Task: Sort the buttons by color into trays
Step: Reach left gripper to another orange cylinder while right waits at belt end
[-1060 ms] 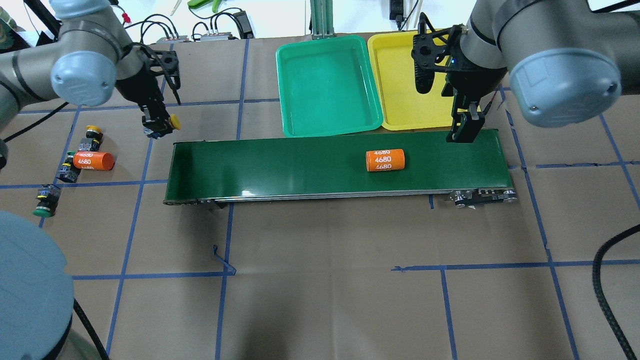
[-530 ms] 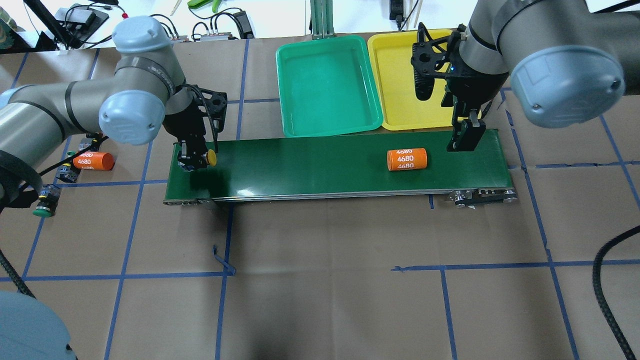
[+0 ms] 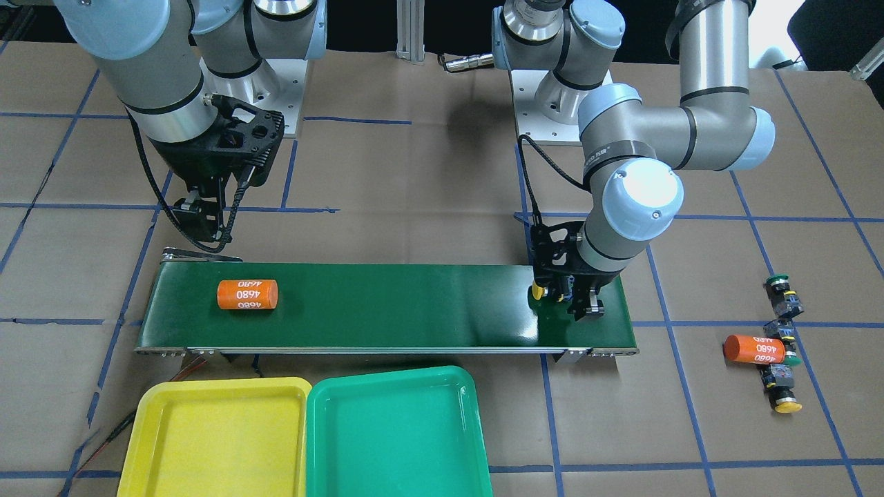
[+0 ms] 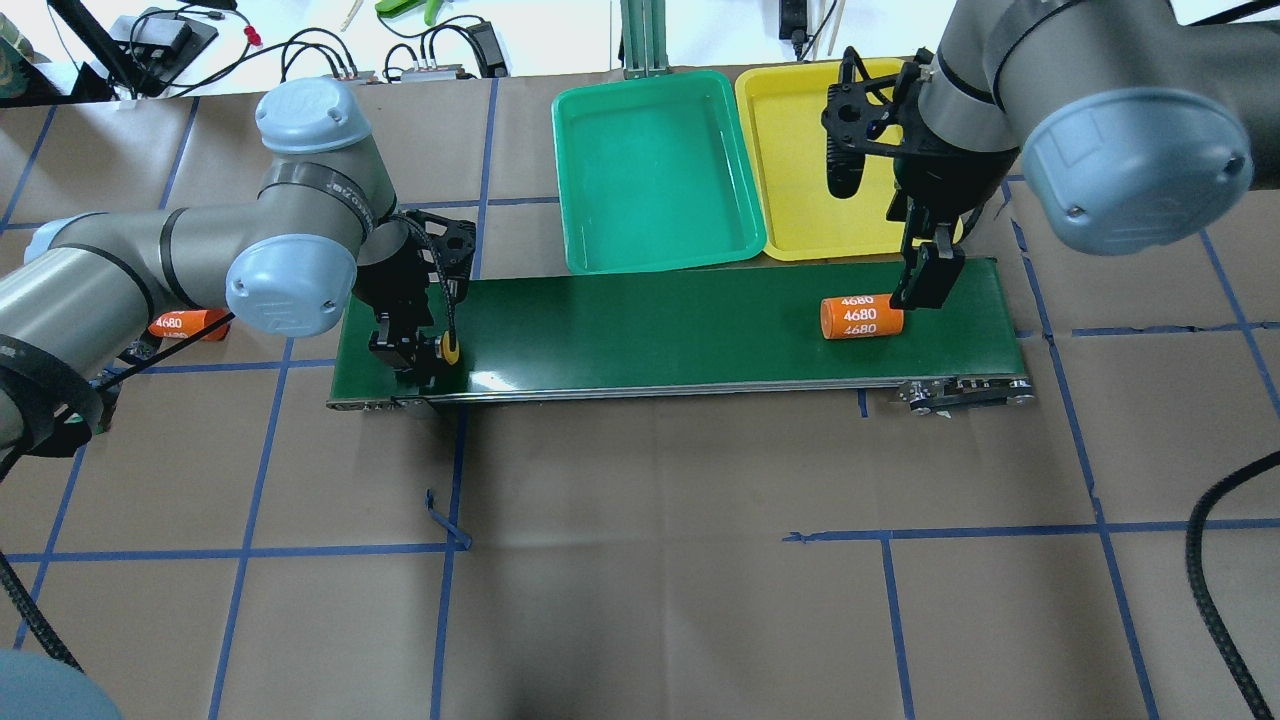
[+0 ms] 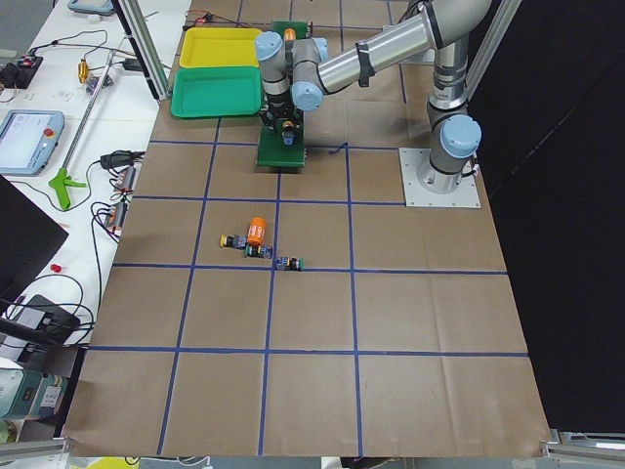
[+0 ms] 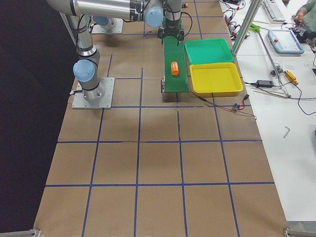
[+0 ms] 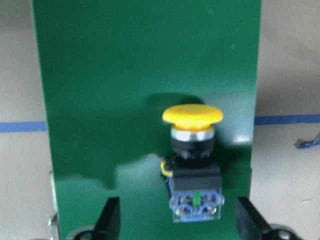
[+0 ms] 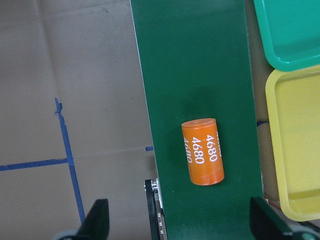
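Button (image 7: pixel 194 165), yellow-capped, lying lengthwise on left end of conveyor belt (image 4: pixel 650 320), untouched between wide-spread fingers of left gripper (image 7: pixel 178 221), cap pointing toward right gripper (image 8: pixel 181 221), likewise open, near yellow tray (image 4: pixel 800 200).

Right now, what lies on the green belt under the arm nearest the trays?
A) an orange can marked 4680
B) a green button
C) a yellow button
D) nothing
A: the orange cylinder printed 4680 lies on the conveyor belt below the right gripper; the yellow button is at the belt's far end.
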`<state>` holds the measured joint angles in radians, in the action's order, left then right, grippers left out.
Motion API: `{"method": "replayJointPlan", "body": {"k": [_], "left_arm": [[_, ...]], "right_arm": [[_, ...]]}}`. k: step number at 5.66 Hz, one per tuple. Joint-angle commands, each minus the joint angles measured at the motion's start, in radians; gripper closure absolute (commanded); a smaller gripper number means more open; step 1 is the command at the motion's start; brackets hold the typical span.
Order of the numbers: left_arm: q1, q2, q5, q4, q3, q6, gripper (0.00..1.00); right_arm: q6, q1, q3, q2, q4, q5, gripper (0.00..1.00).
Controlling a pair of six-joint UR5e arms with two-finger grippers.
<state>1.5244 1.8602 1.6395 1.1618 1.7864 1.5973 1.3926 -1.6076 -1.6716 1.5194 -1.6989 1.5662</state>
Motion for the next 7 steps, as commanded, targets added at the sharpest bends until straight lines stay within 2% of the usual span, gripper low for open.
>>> {"method": "replayJointPlan", "body": {"k": [1, 4, 6, 7], "left_arm": [[-0.169, 0.026, 0.002, 0.045, -0.083, 0.018, 0.01], [-0.350, 0.109, 0.039, 0.018, -0.139, 0.367, 0.01], [-0.455, 0.221, 0.040, -0.145, -0.150, 0.604, 0.01], [-0.478, 0.232, 0.040, -0.172, -0.156, 0.656, 0.01]], "right_arm": [[0.076, -0.002, 0.000, -0.005, 0.007, 0.006, 0.00], [0.140, -0.002, 0.004, -0.028, -0.007, -0.023, 0.00], [0.138, -0.003, 0.003, -0.030, -0.013, -0.025, 0.00], [0.132, -0.005, 0.001, -0.039, -0.013, -0.022, 0.00]]}}
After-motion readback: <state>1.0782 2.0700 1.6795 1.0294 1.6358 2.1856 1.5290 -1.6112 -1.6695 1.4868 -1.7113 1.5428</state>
